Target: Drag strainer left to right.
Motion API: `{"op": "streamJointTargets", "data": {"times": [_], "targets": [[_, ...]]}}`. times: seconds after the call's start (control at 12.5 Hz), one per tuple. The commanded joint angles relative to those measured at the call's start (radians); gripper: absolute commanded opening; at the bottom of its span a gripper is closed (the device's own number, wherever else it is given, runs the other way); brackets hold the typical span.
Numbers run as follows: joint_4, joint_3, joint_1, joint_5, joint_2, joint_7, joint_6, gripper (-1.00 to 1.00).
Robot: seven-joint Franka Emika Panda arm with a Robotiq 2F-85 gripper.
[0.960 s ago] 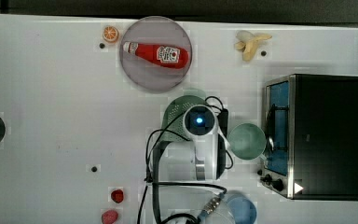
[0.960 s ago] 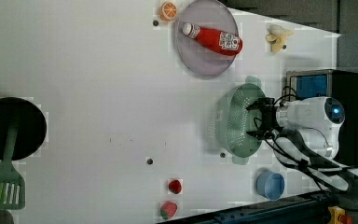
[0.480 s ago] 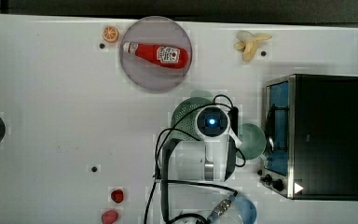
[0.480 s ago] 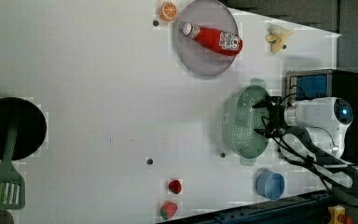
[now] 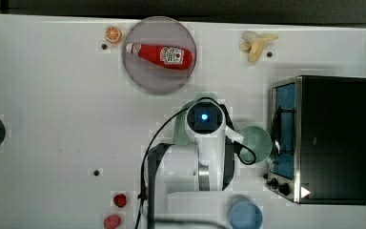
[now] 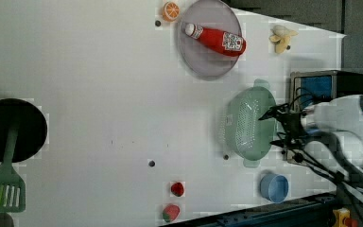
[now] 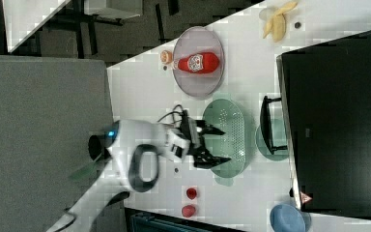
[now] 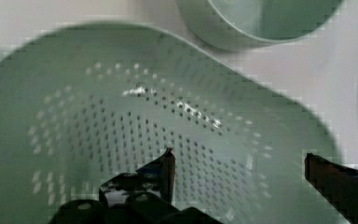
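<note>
strainer (image 6: 248, 126) in place, tool (image 6: 275, 128) moved up

White arm reaching out, tool (image 8: 240, 161) spread wide

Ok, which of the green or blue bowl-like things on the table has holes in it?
The strainer, the large oblong mint-green one. Its centre is dotted with fine perforations, while the round green cup and the blue cup are plain and smaller.

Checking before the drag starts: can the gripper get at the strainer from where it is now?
Probably yes. The gripper hangs open right over the strainer, nothing lies between them, and the green cup sits beside the strainer, not on it.
</note>
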Motion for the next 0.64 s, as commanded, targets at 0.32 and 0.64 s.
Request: {"op": "streamJointTargets", "data": {"times": [0.32, 0.64], "targets": [[0.161, 0.016, 0.011, 0.167, -0.376, -0.398, -0.322, 1.0], [0.251, 0.016, 0.011, 0.164, -0.488, -0.419, -0.582, 1.0]]}}
